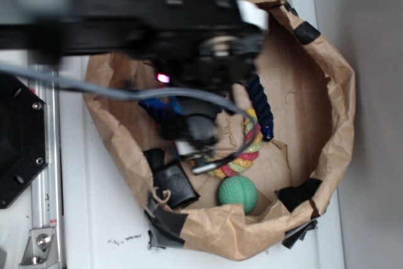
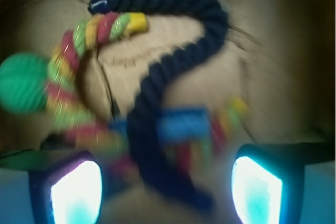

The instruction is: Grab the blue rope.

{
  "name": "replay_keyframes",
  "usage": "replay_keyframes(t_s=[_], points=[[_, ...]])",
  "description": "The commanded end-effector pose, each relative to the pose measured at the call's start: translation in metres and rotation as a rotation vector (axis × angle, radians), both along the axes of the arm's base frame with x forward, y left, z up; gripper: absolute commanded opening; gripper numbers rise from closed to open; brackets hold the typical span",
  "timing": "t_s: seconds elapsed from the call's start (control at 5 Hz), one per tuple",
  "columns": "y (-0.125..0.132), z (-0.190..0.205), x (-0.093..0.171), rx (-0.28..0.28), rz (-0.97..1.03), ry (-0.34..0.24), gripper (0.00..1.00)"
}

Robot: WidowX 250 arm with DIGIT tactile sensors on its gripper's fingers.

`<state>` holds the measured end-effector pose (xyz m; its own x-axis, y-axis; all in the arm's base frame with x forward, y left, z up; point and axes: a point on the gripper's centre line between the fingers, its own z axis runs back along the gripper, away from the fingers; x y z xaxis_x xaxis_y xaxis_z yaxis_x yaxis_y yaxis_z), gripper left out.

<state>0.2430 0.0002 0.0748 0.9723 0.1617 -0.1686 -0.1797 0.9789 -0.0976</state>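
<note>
Your gripper (image 2: 167, 182) is spread wide, fingers either side of the blue rope (image 2: 173, 61), nothing held. The rope lies curved on the floor of the paper-lined bin (image 1: 334, 92), its lower stretch crossing the multicoloured rope (image 2: 68, 66). Straddling suits a straight descent; expect to snag the neighbour.

No text, label, brand, number or sign can be read on anything in either view.
</note>
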Motion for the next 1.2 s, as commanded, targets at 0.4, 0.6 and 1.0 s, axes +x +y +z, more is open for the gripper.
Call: replay_keyframes(t_s=[0.4,0.6,1.0], points=[[-0.079,-0.068,-0.033,-0.141,-0.152,0.194,0.00],[-0.076,-0.076,-0.031,-0.136,-0.177,0.212,0.00],[-0.012,0.024,0.033,-0.072,-0.154,-0.150,0.00]])
